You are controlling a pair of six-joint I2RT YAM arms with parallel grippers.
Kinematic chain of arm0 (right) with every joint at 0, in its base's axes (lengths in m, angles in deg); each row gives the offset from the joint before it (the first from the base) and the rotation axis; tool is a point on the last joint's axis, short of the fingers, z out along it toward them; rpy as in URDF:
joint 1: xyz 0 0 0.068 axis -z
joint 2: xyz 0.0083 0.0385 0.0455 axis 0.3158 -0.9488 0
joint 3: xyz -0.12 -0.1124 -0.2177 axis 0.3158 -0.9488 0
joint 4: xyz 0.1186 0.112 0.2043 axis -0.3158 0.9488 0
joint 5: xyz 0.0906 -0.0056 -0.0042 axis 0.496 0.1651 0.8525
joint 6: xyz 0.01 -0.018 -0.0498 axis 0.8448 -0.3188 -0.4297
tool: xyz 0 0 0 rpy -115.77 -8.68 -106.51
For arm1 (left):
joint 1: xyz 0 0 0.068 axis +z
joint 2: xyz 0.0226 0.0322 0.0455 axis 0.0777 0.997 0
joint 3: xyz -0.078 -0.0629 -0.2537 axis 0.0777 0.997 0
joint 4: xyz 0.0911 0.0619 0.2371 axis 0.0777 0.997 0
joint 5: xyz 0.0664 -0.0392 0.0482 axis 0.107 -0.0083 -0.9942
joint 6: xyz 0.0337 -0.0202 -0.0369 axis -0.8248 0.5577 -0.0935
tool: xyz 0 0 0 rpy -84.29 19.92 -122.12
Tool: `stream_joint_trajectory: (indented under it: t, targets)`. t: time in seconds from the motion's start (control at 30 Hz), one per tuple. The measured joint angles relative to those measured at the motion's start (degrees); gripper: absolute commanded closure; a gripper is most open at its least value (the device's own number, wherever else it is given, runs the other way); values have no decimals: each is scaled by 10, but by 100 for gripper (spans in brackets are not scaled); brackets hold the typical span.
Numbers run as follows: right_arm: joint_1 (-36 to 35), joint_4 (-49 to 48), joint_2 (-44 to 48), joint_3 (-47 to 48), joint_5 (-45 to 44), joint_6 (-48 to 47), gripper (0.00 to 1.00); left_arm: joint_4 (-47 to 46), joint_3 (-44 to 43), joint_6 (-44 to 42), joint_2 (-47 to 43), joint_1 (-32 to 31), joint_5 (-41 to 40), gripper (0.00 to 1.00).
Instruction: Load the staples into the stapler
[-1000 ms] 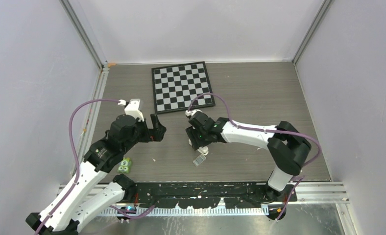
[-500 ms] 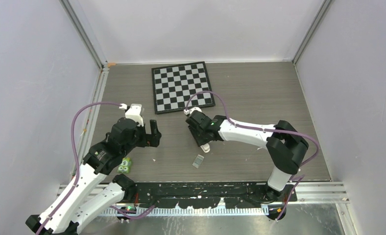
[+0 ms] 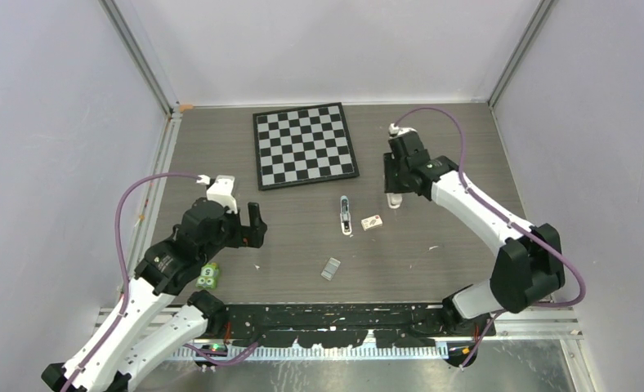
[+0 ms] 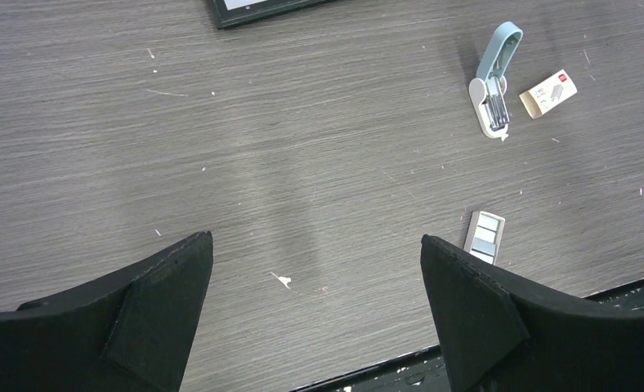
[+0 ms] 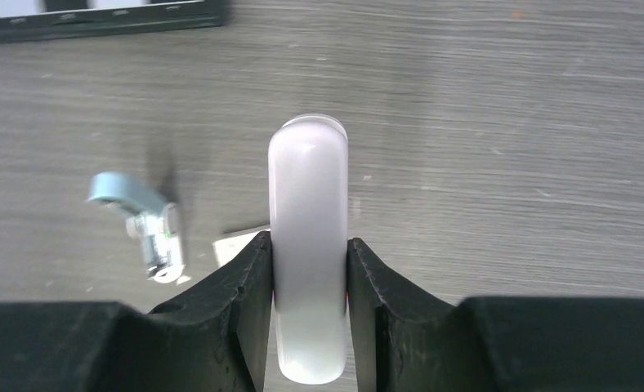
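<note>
Right fingers (image 5: 241,318) were clenched on a white rounded object at 2 o'clock of the desk (image 3: 212,147). Left fingers (image 4: 151,314) hung released, wide apart, at 8 o'clock. The staples (image 3: 330,268) lay at 6 o'clock on grey wood-grain flecked with pale crumbs. Plain white walls (image 3: 319,49) enclosed the space, with a chessboard (image 3: 305,144) at 12 o'clock. A small box (image 3: 372,222) near centre bore red print, too small to read.

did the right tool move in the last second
Yes. The right tool, shut on a white rounded object, has swung right and away, from in front of the chessboard's near right corner to off its right side.
</note>
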Motion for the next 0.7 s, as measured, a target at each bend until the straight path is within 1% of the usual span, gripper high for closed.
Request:
stream_joint_trajectory:
  t: [0.1,0.27,0.43,0.57,0.7]
  targets:
    - [47,-2,-26,0,0,-16,69,1,0,-1,2,0,0,0]
    - [93,-18,-94,0,15,-28,67,1,0,-7,-2,0,-1,0]
    - [106,-45,-142,0,29,-30,67,2,0,-10,-12,0,-3,0]
    - [108,-66,-165,-1,38,-30,62,1,0,-10,-15,0,-3,0]
    - [111,-74,-168,-1,43,-30,55,1,0,-12,-13,0,-3,0]
